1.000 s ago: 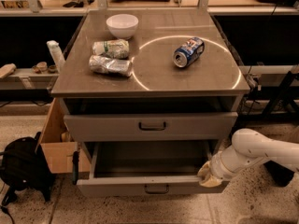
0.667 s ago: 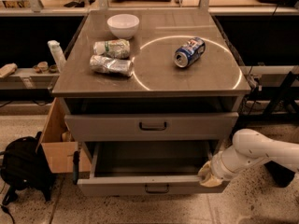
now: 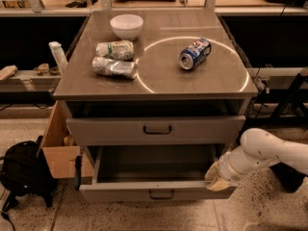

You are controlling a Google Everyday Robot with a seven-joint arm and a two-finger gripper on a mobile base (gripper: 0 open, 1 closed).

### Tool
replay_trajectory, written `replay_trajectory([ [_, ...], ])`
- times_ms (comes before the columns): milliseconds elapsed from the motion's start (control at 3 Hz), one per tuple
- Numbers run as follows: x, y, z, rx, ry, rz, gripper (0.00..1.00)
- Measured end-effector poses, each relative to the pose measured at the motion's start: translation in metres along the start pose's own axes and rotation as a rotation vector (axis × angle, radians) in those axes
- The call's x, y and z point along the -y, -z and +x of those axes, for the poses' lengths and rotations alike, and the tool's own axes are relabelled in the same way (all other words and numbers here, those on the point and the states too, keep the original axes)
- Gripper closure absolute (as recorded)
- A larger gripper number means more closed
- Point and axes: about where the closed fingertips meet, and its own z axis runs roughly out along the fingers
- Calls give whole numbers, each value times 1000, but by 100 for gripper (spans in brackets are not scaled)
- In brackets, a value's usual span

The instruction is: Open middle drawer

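The middle drawer [image 3: 154, 190] is a wide light-grey drawer with a low front panel and a small dark bar handle [image 3: 161, 194]. It stands pulled out below the taller-fronted drawer [image 3: 156, 130], and its plain grey inside shows. My gripper [image 3: 216, 178], on the white arm [image 3: 269, 153] that reaches in from the right, sits at the right end of the drawer's front panel, against its top corner. The lowest drawer is hidden beneath the pulled-out one.
On the cabinet top [image 3: 192, 81] are a white bowl [image 3: 126, 26], two crushed silver packets [image 3: 114, 58] and a blue can [image 3: 194, 53] lying on its side. A cardboard box [image 3: 60, 150] and a black backpack [image 3: 21, 177] sit on the floor to the left.
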Motion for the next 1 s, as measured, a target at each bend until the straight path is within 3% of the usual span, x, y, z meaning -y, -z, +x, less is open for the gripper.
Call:
replay_trajectory([
  [333, 7, 14, -11, 2, 4, 23, 6],
  [667, 21, 24, -21, 3, 21, 63, 100],
  [1000, 24, 12, -20, 12, 33, 63, 100],
])
